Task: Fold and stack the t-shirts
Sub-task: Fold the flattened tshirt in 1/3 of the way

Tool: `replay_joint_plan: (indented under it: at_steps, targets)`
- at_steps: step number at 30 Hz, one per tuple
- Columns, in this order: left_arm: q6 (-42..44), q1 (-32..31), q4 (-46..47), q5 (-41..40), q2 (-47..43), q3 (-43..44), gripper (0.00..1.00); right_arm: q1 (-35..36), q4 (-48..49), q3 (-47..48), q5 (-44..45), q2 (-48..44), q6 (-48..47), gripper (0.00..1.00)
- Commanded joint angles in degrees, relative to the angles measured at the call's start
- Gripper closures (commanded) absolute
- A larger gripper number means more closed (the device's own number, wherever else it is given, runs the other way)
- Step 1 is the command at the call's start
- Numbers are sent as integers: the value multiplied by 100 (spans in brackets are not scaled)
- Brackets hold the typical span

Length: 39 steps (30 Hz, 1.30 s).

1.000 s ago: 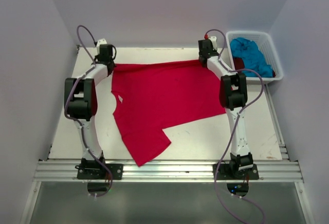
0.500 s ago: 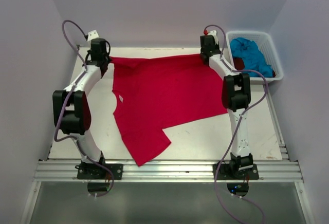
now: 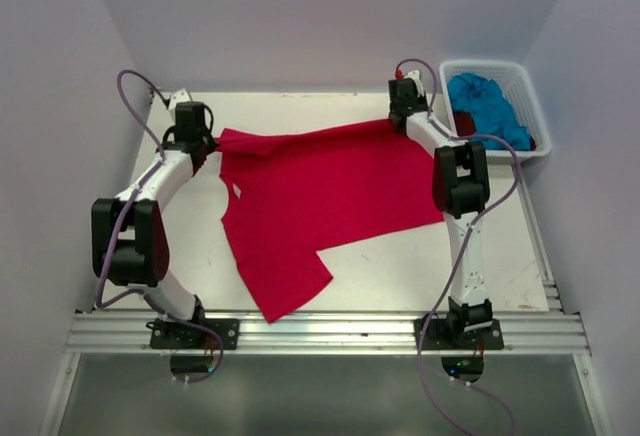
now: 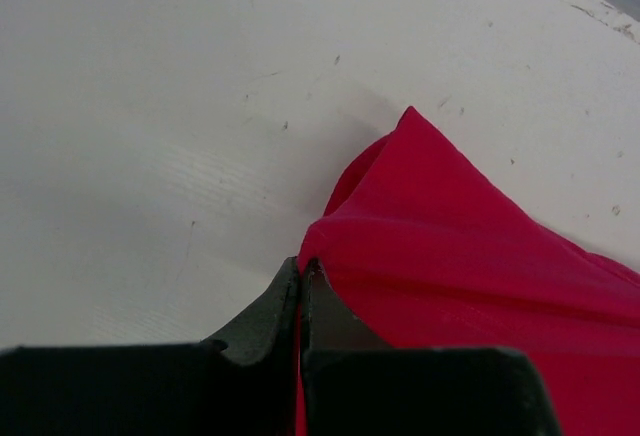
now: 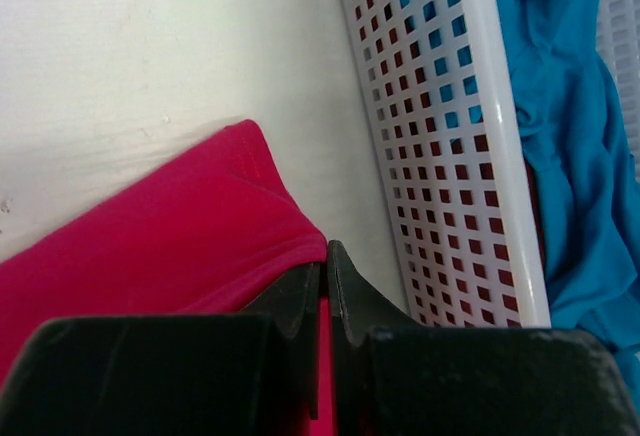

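A rise of the left arm is the main change: its left gripper point(image 3: 208, 139) now sits higher above the surface than a second ago and slightly nearer than at mid-swing, clenched on the far-left corner of the bright red-pink cloth t-shirt point(image 3: 320, 191). The right gripper point(image 3: 398, 121) barely differs in place, pinched tight on the far-right corner. Between them the far hem runs nearly straight, with a small fold just inside the left corner. I judge this as spreading rather than folding: the shirt lies mostly flat in mid-surface, one sleeve reaching toward the near rail, and no fold is made yet. The turquoise blue t-shirt point(image 3: 490, 106) and a glimpse of dark red cloth point(image 3: 462, 121) wait in the white perforated plastic basket point(image 3: 535, 121). Room is tight on the right, where the gripper stands just beside the basket wall; the white surface point(image 3: 300, 106) shows bare strips along the far and left sides.
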Motion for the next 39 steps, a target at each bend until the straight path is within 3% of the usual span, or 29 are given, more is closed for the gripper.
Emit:
replay_joint_plan:
  at_steps: [1,21,22,26,30,33,34,35,37,39]
  targets:
    - [-150,33,-48,-66,-322,-58,100,-107,-29,-223,306,-453,2,100]
    - [-466,-107,-242,365,-850,-453,100,-72,129,-699,472,-708,2,100]
    - [-527,-151,-259,417,-885,-471,100,-54,146,-699,507,-690,2,93]
    - [-747,-292,-347,620,-990,-541,100,-37,147,-690,499,-681,2,84]
    - [-949,-529,-566,743,-1192,-559,100,-28,68,-637,508,-673,54,24]
    - [-1134,-713,-890,787,-1411,-559,98,-28,24,-611,499,-708,116,15]
    - [-1221,-810,-935,778,-1491,-559,73,-19,15,-602,482,-716,133,13]
    - [-1248,-846,-962,717,-1587,-568,57,-19,-11,-585,455,-725,160,13]
    - [-1344,-1004,-1076,551,-1868,-577,33,-28,-29,-558,385,-778,212,13]
    - [-1398,-1092,-1068,357,-2192,-629,20,-10,-82,-541,289,-822,274,12]
